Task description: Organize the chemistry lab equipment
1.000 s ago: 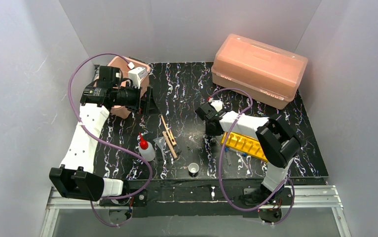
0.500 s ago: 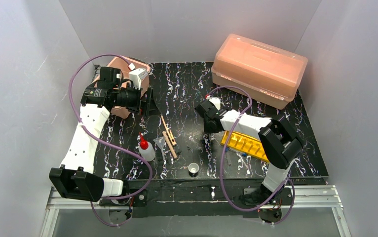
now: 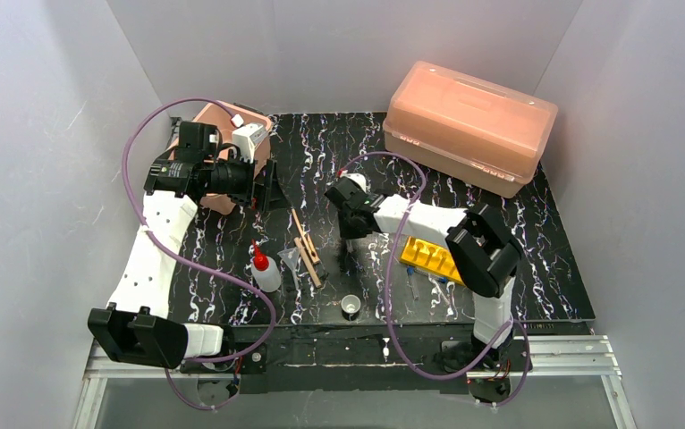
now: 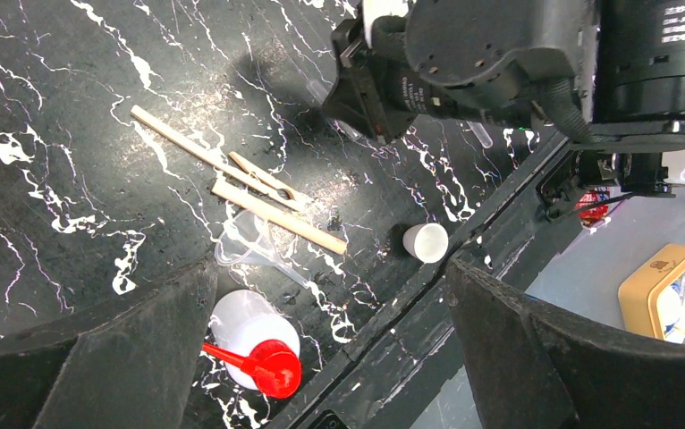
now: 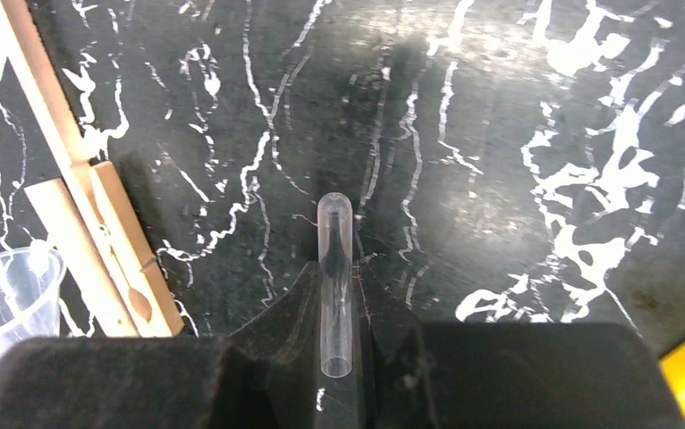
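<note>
Wooden clamps [image 3: 306, 239] were seen lying together near the middle of the black marbled table [image 3: 321, 143]. A clear funnel [image 3: 290, 259] was found just beside their near end. A white squeeze bottle [image 3: 266, 271] with a red nozzle was set to the left of the funnel. A small white cup [image 3: 350, 306] was placed close to the near edge, to the right of the bottle.

The right claw [image 5: 336, 277] was held over the table just right of the clamps. It was clamped on a clear tube [image 5: 335, 232], whose rounded end was seen past the fingertips. A yellow rack [image 3: 430, 257] was partly hidden under the right arm, to the right of that claw.

The left claw [image 4: 330, 349] was raised at the far left, its fingers spread wide apart with nothing gripped between them. A pink lidded box [image 3: 469, 125] was seen at the far right corner.
</note>
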Controlling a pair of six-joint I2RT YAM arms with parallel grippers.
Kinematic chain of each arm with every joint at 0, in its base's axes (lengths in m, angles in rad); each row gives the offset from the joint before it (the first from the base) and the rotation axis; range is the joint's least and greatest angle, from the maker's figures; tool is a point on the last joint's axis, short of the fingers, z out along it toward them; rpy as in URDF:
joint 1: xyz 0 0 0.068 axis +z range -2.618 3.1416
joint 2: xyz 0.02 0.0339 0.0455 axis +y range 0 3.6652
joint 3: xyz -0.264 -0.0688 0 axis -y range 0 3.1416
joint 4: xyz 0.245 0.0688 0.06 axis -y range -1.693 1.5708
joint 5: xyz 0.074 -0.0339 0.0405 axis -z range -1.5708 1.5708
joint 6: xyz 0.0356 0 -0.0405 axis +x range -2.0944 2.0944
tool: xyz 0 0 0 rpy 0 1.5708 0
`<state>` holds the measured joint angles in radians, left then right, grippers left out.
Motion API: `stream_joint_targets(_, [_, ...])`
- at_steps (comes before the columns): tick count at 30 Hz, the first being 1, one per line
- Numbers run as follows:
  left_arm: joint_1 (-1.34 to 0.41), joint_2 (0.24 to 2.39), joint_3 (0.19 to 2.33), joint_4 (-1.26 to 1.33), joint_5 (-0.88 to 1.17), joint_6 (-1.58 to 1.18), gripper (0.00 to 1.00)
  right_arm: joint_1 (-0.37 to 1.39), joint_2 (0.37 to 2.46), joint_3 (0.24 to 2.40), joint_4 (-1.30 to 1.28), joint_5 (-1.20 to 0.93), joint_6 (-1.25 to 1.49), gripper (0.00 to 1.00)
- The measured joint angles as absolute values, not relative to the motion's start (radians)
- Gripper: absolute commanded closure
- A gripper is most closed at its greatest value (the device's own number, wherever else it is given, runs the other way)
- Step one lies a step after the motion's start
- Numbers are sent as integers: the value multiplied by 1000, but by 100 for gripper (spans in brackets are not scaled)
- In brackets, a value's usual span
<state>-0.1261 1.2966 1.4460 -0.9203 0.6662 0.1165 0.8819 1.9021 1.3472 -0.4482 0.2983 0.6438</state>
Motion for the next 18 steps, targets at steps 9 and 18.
stream_joint_targets(9, [-126, 1286, 1446, -921, 665, 126, 1, 890, 1963, 1372, -469, 270, 651, 65])
stream_joint_targets(18, [-125, 1275, 1446, -921, 665, 130, 1, 890, 1972, 1433, -516, 243, 624, 42])
